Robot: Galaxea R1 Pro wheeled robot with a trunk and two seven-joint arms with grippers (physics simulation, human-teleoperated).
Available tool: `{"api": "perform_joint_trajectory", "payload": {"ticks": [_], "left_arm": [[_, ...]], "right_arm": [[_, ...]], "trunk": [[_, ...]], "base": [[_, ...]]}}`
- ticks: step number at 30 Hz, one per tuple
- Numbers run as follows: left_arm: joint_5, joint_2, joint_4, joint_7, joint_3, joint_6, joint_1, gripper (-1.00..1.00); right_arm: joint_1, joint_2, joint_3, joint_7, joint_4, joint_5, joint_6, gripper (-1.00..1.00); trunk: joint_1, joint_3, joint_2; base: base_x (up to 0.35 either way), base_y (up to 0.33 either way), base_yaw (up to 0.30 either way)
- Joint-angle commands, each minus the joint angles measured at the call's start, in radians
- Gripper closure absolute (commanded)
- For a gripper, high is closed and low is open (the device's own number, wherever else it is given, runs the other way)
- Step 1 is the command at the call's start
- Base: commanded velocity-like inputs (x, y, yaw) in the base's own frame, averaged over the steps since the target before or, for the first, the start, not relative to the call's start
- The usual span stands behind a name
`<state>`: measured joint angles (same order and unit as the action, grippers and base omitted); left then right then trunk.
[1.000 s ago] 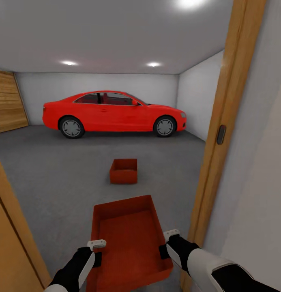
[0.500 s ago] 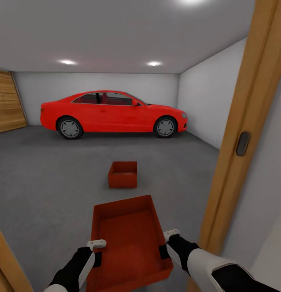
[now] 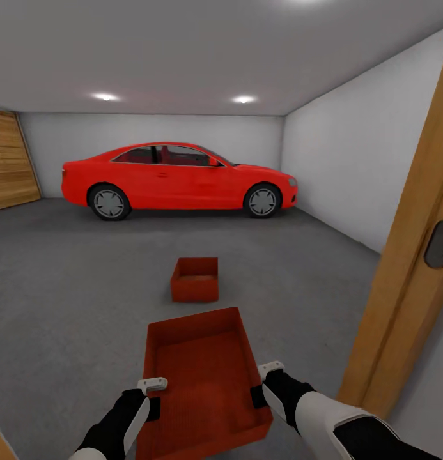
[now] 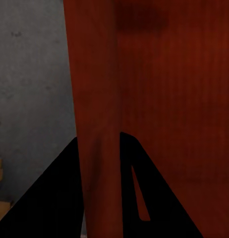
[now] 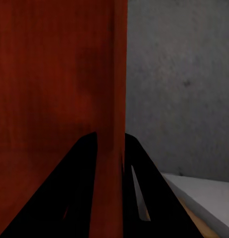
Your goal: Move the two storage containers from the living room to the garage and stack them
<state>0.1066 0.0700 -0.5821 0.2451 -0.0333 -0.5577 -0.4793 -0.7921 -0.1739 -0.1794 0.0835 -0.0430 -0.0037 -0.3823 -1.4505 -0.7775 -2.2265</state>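
The robot carries the long shallow container [image 3: 205, 383] in front of its trunk, held level above the concrete floor [image 3: 68, 281] of the garage. The left gripper [image 3: 152, 396] pinches one long wall of it and the right gripper [image 3: 267, 383] pinches the opposite wall; each wrist view shows a pair of dark jaws straddling a ribbed red wall, one jaw inside and one outside. Gripping both long sides probably keeps the tray from tipping or twisting as the base rolls. The deeper container [image 3: 195, 279] sits on the floor directly ahead, open side up, between the robot and the red car [image 3: 176, 179], so it looks set to serve as the base of the stack. A wooden door frame [image 3: 406, 281] stands close on the right, which suggests the robot is just at the entrance. The remaining work, by this reading, is to close the gap and lower the tray squarely onto the deeper box's rim.
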Motion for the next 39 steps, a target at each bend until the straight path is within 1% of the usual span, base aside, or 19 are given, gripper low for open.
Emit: {"api": "perform_joint_trajectory", "payload": {"ticks": [1, 7, 15, 24, 39], "left_arm": [[0.019, 0.001, 0.001, 0.01, 0.028, -0.001, 0.001, 1.0], [0.019, 0.001, 0.001, 0.01, 0.029, -0.001, 0.001, 1.0], [0.019, 0.001, 0.001, 0.01, 0.029, -0.001, 0.001, 1.0], [0.019, 0.001, 0.001, 0.01, 0.029, -0.001, 0.001, 1.0], [0.019, 0.001, 0.001, 0.01, 0.029, -0.001, 0.001, 1.0]], "right_arm": [[-0.001, -0.001, 0.005, -0.031, -0.072, -0.022, -0.004, 1.0], [-0.001, -0.001, 0.005, -0.031, -0.072, -0.022, -0.004, 1.0], [-0.001, -0.001, 0.005, -0.031, -0.072, -0.022, -0.004, 1.0], [-0.001, -0.001, 0.005, -0.031, -0.072, -0.022, -0.004, 1.0], [-0.001, -0.001, 0.005, -0.031, -0.072, -0.022, -0.004, 1.0]], "trunk": [[0.0, -0.001, 0.0], [0.0, -0.001, 0.0], [0.0, -0.001, 0.0], [0.0, -0.001, 0.0], [0.0, -0.001, 0.0]], "base": [[0.013, 0.007, 0.0], [0.003, 0.014, 0.0], [0.031, 0.175, 0.0], [0.068, 0.016, 0.0], [0.323, 0.0, 0.0]]}}
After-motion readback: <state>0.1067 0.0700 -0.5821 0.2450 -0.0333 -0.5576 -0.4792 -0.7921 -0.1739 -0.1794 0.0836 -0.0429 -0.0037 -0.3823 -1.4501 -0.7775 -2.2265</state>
